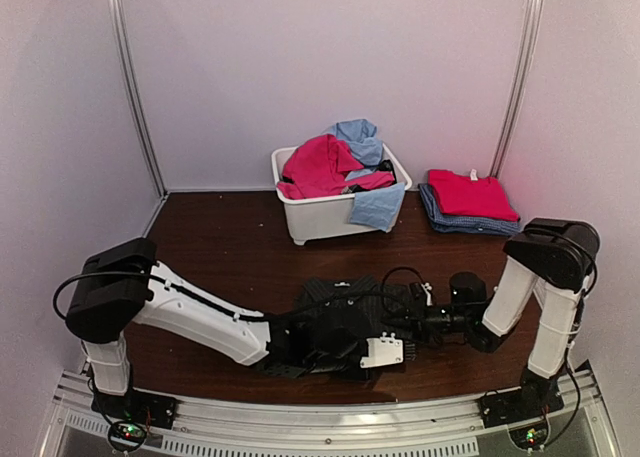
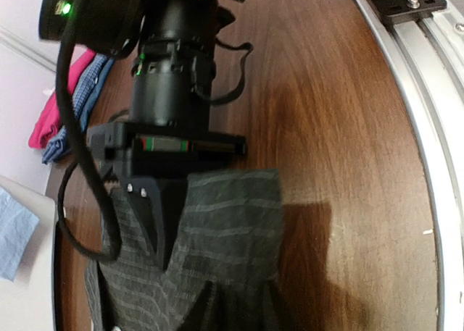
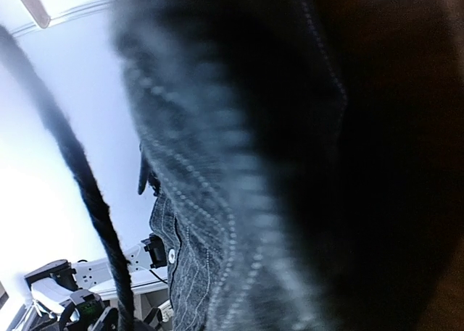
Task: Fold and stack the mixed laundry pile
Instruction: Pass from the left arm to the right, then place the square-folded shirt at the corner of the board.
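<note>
- At the back of the table (image 1: 220, 237), seen from the top camera, a white tub (image 1: 320, 222) holds the mixed laundry pile (image 1: 335, 162): a pink-red garment (image 1: 318, 167) heaped in the middle and light blue cloth (image 1: 360, 137) on top and draped over the tub's front right corner
- Just right of the tub, a folded pink-red piece (image 1: 470, 194) lies on a folded blue checked shirt (image 1: 445, 220)
- Near the front edge, a black pinstriped garment (image 1: 345, 312) lies fairly flat between the two arms; the left arm (image 1: 200, 322) reaches in from the left and the right arm (image 1: 520, 287) from the right, both wrists low over it
- Left wrist view: the pinstriped cloth spreads over the brown wood, one straight edge towards the metal rail (image 2: 428, 92)
- The left gripper (image 2: 238, 306) shows only as two dark finger shapes at the bottom with cloth between them; I cannot tell whether they grip it
- The right gripper (image 2: 161, 244) faces this camera, its jaws closed together on the garment's far edge
- The folded stack and a corner of light blue cloth sit at the left margin
- Right wrist view: blurred pinstriped fabric fills the middle, right against the lens; a small button (image 3: 172, 256) and a black cable (image 3: 87, 200) show, with the left arm small at the bottom left
</note>
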Controlling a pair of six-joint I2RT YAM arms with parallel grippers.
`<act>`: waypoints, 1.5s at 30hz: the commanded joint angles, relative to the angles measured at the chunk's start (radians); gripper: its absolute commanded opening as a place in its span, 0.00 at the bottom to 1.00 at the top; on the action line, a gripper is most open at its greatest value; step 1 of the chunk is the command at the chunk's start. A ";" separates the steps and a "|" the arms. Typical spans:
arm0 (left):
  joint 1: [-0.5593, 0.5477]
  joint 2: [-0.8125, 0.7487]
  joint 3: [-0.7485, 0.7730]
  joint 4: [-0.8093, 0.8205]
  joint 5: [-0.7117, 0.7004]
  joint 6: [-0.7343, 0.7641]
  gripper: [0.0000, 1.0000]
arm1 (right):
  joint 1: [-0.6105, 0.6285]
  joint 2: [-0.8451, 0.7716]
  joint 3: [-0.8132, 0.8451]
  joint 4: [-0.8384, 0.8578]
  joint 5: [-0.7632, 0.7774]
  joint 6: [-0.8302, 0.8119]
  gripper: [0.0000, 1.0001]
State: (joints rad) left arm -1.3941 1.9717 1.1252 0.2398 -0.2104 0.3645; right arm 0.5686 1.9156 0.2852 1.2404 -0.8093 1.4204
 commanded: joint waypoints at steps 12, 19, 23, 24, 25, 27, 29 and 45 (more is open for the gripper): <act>0.094 -0.195 -0.146 0.024 -0.062 -0.096 0.68 | -0.260 -0.766 0.213 -1.502 0.343 -0.781 0.00; 0.128 -0.217 -0.178 0.060 -0.064 -0.112 0.75 | -0.344 -0.711 0.448 -1.809 0.562 -1.023 0.00; 0.129 -0.228 -0.201 0.085 -0.055 -0.119 0.76 | -0.367 -0.620 0.591 -1.838 0.633 -1.104 0.00; 0.130 -0.231 -0.208 0.090 -0.054 -0.120 0.76 | -0.368 -0.587 0.635 -1.849 0.659 -1.120 0.00; 0.133 -0.234 -0.212 0.093 -0.054 -0.123 0.76 | -0.369 -0.557 0.679 -1.858 0.675 -1.139 0.00; 0.137 -0.241 -0.226 0.100 -0.055 -0.126 0.77 | -0.372 -0.498 0.750 -1.843 0.654 -1.170 0.00; 0.145 -0.252 -0.246 0.108 -0.050 -0.134 0.89 | -0.373 -0.430 0.830 -1.857 0.639 -1.196 0.00; 0.216 -0.346 -0.368 0.121 -0.033 -0.207 0.98 | -0.406 -0.020 1.470 -2.090 0.693 -1.328 0.00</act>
State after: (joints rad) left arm -1.1912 1.6485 0.7742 0.3000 -0.2573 0.1837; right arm 0.1692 1.8160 1.6203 -0.7891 -0.1295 0.1513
